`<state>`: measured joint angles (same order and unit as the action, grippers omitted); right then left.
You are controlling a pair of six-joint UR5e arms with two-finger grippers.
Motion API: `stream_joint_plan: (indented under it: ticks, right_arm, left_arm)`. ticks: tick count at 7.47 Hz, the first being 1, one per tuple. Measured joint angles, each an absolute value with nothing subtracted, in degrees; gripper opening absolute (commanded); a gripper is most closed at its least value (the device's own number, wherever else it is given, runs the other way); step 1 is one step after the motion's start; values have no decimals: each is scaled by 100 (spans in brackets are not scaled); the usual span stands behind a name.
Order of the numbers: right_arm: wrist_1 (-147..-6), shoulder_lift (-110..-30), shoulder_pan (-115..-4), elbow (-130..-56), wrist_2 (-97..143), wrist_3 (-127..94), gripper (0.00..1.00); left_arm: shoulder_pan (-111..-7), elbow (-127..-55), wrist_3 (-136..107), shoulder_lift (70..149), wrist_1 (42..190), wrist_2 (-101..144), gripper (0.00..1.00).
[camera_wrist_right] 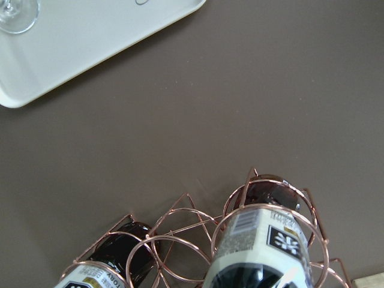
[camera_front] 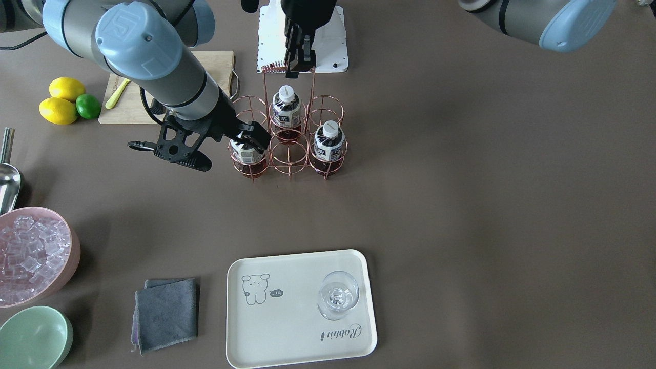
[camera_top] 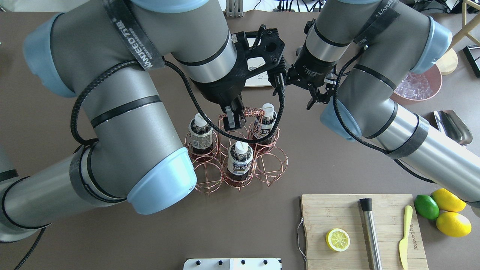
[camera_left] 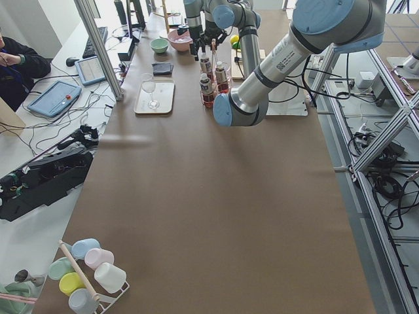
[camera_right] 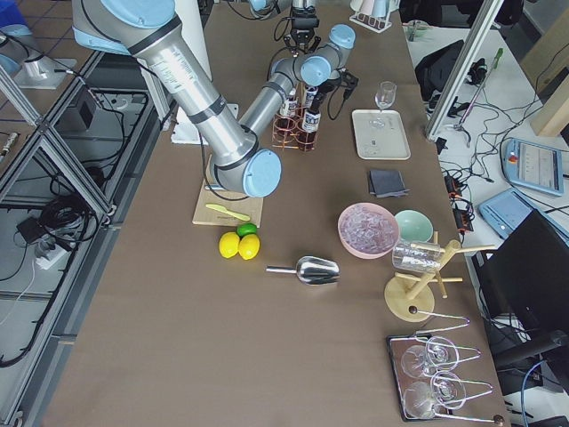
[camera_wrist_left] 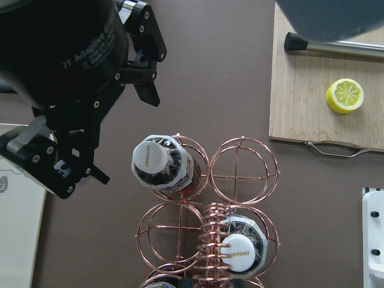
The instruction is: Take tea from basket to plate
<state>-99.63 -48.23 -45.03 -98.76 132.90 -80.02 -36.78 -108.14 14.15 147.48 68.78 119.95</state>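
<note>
The copper wire basket [camera_front: 289,154] stands mid-table and holds three tea bottles [camera_front: 285,107] [camera_front: 328,141] [camera_front: 246,154]. My left gripper [camera_front: 300,66] is shut on the coiled top of the basket's handle; it also shows in the overhead view [camera_top: 233,119]. My right gripper [camera_front: 253,134] is open and empty. It hovers at the top of the bottle on the plate side [camera_wrist_left: 159,162], and I cannot tell whether it is around the cap. The cream plate [camera_front: 287,333] lies across the table with a clear glass [camera_front: 337,294] on it.
A wooden cutting board [camera_top: 360,228] carries a lemon half, a metal rod and a yellow knife. Lemons and a lime [camera_front: 69,101], a pink bowl of ice [camera_front: 33,256], a mint-green bowl [camera_front: 33,338], a grey cloth [camera_front: 166,313] and a metal scoop [camera_front: 7,179] lie on my right side.
</note>
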Motion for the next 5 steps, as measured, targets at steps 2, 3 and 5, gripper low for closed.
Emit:
stream_joint_plan:
  ticks: [2,3,5]
  right_arm:
    - [-9963,-4730,-4379,-9855,13302,-8032,94]
    - [-9969,-4718,-4376,-9854,13314,-8023,86]
    - [-9974,-4712,-4369,-9848,13319,-8024,66]
  left_arm:
    - [-3686,-10832,1415,14744,6873,11997,0]
    - [-3689,-10834,1415,14736,6873,11997,0]
    - [-3691,-10836,1415,14708,6873,12001,0]
